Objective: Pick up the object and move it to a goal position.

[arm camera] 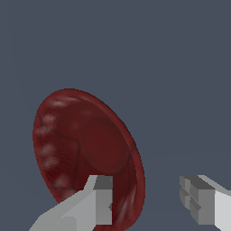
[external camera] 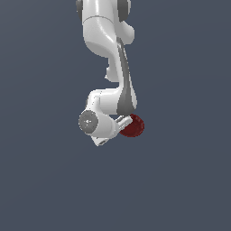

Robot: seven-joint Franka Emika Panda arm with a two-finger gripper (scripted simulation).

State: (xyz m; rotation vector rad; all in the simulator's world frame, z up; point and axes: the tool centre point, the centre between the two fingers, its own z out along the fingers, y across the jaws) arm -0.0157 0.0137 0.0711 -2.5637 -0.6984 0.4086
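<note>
The object (arm camera: 81,144) is a dark red, bowl-like thing with a faintly faceted surface, seen at a slant in the wrist view. One finger (arm camera: 97,200) stands in front of its lower part and the other finger (arm camera: 200,203) is apart from it, with bare ground showing between the rim and that finger. My gripper (arm camera: 144,203) is open, and the bowl's rim reaches into the gap. In the exterior view the object (external camera: 135,127) sits right at my gripper (external camera: 124,122), on the exterior view's right of the white wrist.
The white arm (external camera: 108,40) comes down from the top of the exterior view. The dark blue-grey ground (external camera: 45,180) is plain on all sides, with no other objects or edges in view.
</note>
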